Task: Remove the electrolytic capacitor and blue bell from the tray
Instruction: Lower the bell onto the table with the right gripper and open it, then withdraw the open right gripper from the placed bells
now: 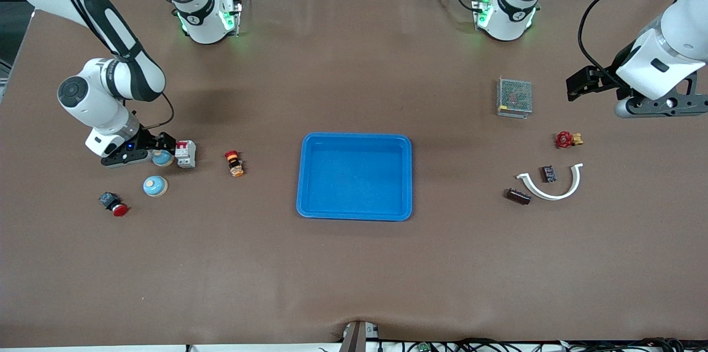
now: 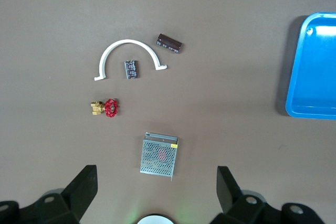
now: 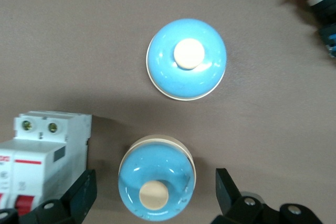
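Both claws gape: right claw [image 3: 152, 192] straddling a glossy domed blue bell [image 3: 156, 177] (cream knob), left claw [image 2: 156, 182] over matte table.

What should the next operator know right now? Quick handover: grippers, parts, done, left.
Right gripper: open, low on the table around one blue bell, beside the circuit breaker.
Left gripper: open, holding nothing, waiting above the mesh power supply.
Tray: empty.
Capacitor: on the table beside the white clip.
A second blue bell sits nearer the camera.
Done: nothing yet.
Left: right arm grips the bell.
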Controlling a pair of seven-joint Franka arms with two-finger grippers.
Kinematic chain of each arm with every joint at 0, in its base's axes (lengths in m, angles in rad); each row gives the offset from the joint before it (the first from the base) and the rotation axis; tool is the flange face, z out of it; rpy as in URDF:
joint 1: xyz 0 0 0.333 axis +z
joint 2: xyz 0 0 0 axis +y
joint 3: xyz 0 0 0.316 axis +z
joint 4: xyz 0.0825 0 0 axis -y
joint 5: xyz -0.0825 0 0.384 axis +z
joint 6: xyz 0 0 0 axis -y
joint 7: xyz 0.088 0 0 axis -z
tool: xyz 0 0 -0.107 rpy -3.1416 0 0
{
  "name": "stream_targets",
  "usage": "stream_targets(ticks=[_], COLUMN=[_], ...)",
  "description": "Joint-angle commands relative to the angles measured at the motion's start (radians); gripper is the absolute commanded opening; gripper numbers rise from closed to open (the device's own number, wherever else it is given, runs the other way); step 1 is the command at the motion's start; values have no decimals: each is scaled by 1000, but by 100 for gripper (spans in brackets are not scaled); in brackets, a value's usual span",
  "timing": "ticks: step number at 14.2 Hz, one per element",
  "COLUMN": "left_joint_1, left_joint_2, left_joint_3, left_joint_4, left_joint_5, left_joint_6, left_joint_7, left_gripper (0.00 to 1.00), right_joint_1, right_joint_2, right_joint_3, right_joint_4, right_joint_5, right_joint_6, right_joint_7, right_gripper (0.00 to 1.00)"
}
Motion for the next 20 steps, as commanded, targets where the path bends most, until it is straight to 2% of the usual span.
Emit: stream_targets(ticks=[1, 5, 6, 7, 10, 13, 15, 20], left_joint_1=[5, 5, 2, 1, 5, 5, 5, 6], left_joint_2=[-14, -19, -19, -19, -34, -37, -36, -56], left_joint_3=[-2, 0, 0, -2, -2, 2, 2, 3], left_joint_4=[0, 2, 2, 2, 0, 5, 6, 6], left_joint_5=[-1, -1, -1, -2, -1, -2, -2, -2], left_joint_6=[0, -1, -1, -1, -9, -15, -13, -15], left_joint_7=[4, 2, 2, 2, 2, 2, 1, 1], left_gripper=[100, 100, 100, 100, 100, 100, 100, 100], right_joint_1=[-29, -26, -26, -23, -12, 36, 74, 140], right_joint_2=[-39, -71, -82, -96, -96, -83, -61, 36], right_joint_3=[26, 30, 38, 51, 75, 72, 72, 70], right_joint_4=[7, 40, 61, 98, 294, 456, 536, 696], right_joint_5=[0, 4, 17, 70, 197, 214, 214, 205], right_joint_6=[-62, -152, -193, -265, -555, -727, -784, -794], right_joint_7=[-7, -7, -7, -7, -9, 45, 121, 263], right_gripper=[100, 100, 100, 100, 100, 100, 100, 100])
